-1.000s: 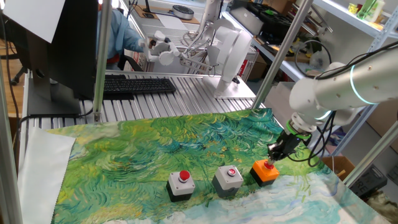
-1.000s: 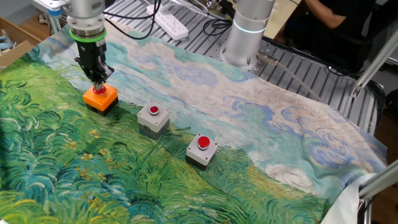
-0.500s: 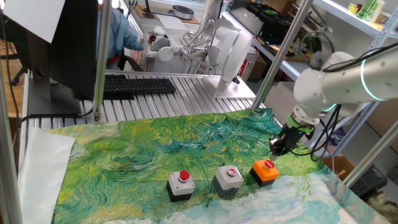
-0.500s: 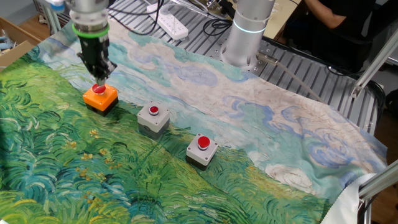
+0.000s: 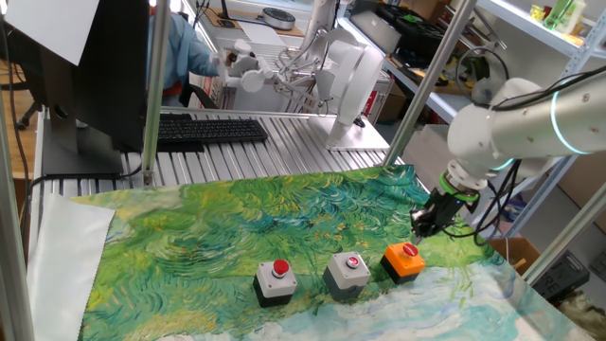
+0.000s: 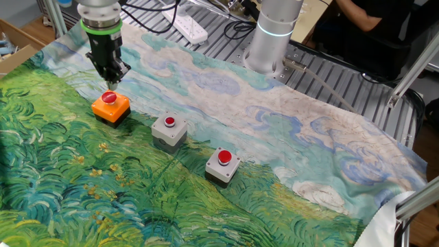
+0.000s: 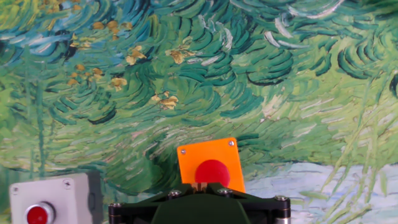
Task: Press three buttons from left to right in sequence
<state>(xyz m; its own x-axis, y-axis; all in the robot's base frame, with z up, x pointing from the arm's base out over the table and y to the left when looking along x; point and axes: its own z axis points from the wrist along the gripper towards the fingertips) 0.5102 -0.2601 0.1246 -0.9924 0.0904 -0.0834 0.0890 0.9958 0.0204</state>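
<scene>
- The gripper (image 6: pixel 112 77) pointed straight down and hung just above the orange button box (image 6: pixel 111 106), clear of its red cap, with the fingers pinched fully together and nothing between them.
- From the one fixed view, the gripper (image 5: pixel 423 225) sat up and a bit behind the orange button box (image 5: pixel 404 260), a visible gap between the tip and the cap.
- All three button units stood in a rough row on the painted green-and-blue cloth (image 6: pixel 288 144) covering the table.
- The middle grey button box (image 6: pixel 169 130) was next along from the orange one, and the far grey button box (image 6: pixel 223 165) sat at the other end, each well apart from its neighbour.
- In the one fixed view the order ran far grey button box (image 5: pixel 276 280), middle grey button box (image 5: pixel 347 273), then the orange one at the right.
- The hand view looked down on the orange button box (image 7: pixel 210 165) near the bottom centre, red cap partly tucked behind the dark gripper body, with the middle grey button box (image 7: pixel 53 199) in the lower left corner.
- A black keyboard (image 5: pixel 210 130) lay on the slatted metal bench behind the cloth.
</scene>
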